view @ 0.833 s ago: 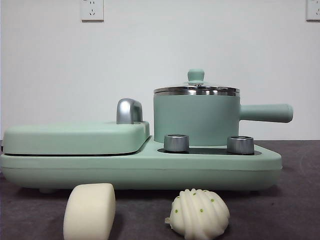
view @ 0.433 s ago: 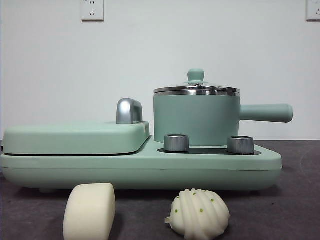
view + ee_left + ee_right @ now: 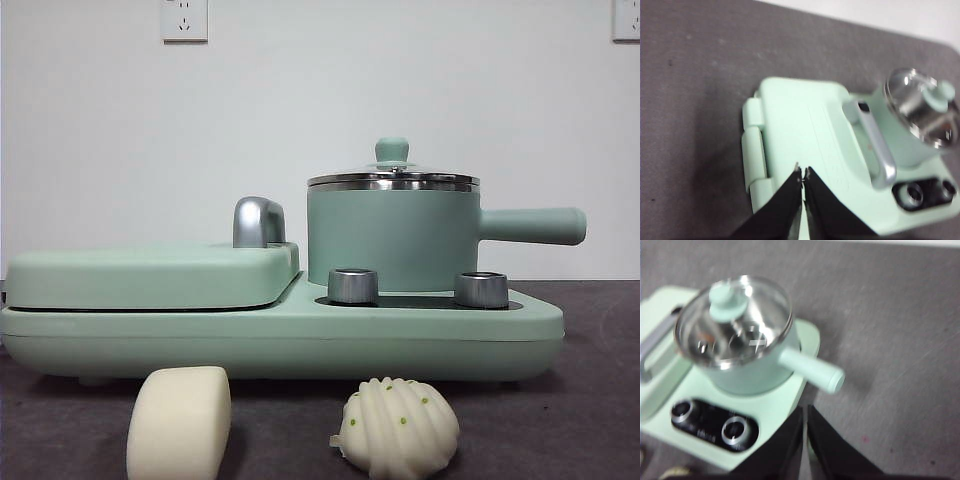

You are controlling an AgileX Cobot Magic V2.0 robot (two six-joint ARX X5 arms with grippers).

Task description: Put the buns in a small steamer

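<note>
Left claw (image 3: 802, 175) closed above grill; steamer (image 3: 392, 235) handle points right.

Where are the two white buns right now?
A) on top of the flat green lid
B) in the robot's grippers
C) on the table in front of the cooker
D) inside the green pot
C: the smooth bun and the ridged bun both lie on the dark table in front of the cooker, while the small steamer has its glass lid on.
</note>
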